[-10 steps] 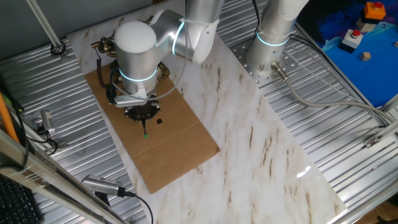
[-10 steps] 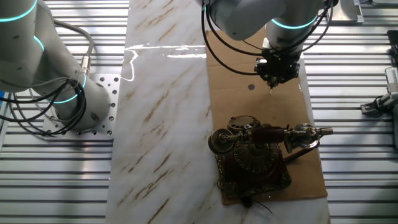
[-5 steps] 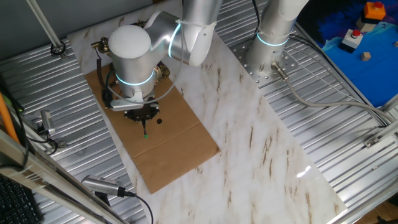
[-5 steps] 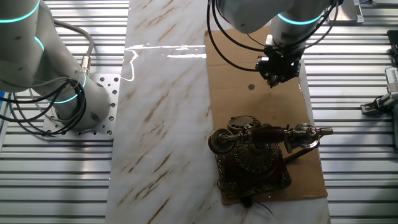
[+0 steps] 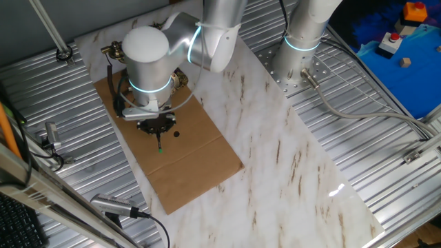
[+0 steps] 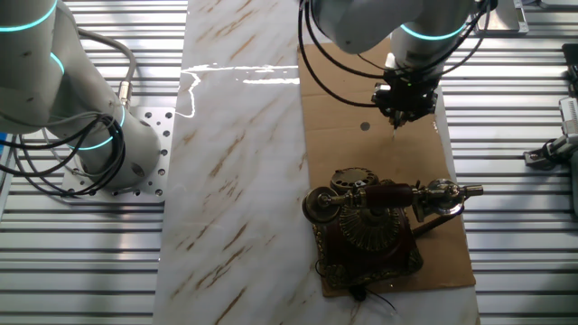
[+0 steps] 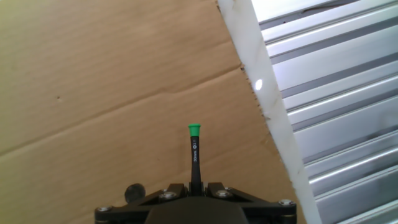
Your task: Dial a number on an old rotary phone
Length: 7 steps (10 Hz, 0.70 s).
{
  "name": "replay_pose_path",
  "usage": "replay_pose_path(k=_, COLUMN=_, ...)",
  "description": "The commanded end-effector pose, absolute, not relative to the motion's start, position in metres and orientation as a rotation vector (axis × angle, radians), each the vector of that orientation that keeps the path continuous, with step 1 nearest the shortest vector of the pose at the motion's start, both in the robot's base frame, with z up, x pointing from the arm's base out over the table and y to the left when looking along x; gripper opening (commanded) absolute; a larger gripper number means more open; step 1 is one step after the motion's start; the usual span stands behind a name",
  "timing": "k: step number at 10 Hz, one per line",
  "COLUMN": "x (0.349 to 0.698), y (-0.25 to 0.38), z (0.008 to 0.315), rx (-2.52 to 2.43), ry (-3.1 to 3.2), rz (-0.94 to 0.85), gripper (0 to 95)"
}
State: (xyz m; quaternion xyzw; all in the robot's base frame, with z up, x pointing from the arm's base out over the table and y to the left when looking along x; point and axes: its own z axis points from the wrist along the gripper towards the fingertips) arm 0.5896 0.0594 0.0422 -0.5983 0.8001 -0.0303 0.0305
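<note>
The old rotary phone [image 6: 368, 226] stands on brown cardboard [image 6: 330, 90], dark red-brown with gold trim, its round dial [image 6: 354, 179] facing the gripper and the brass-ended handset [image 6: 390, 192] lying across the top. In one fixed view only gold bits of the phone [image 5: 114, 49] show behind the arm. My gripper [image 6: 404, 101] hangs over the cardboard, apart from the phone and beyond the dial. It is shut on a thin black stick [image 7: 196, 158] with a green tip [image 7: 195, 129] that points down at the cardboard. The gripper [image 7: 195, 185] shows at the bottom of the hand view and in both fixed views [image 5: 157, 127].
The cardboard [image 5: 186, 165] lies on a white marble tabletop [image 5: 289, 158] set among ribbed metal panels [image 7: 342, 93]. A small dark round spot [image 6: 365, 126] sits on the cardboard near the gripper. A second arm's base [image 6: 108, 144] stands at the side.
The hand with the stick stayed nearly still over the cardboard. The phone has not moved.
</note>
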Motion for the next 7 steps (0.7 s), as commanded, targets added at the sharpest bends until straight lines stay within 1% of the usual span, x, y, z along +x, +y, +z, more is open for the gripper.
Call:
replay_pose_path(k=1, x=0.599, y=0.06, z=0.032, rx=-1.845, ry=2.444, rz=-0.086, gripper=0.0)
replay_pose_path(k=5, x=0.603, y=0.067, z=0.022, rx=-1.861, ry=2.452, rz=-0.079, gripper=0.0)
replay_pose_path(k=6, x=0.603, y=0.067, z=0.021, rx=-1.903, ry=2.446, rz=-0.058, gripper=38.0)
replay_pose_path(k=7, x=0.604, y=0.067, z=0.021, rx=-1.919, ry=2.447, rz=-0.051, gripper=57.0)
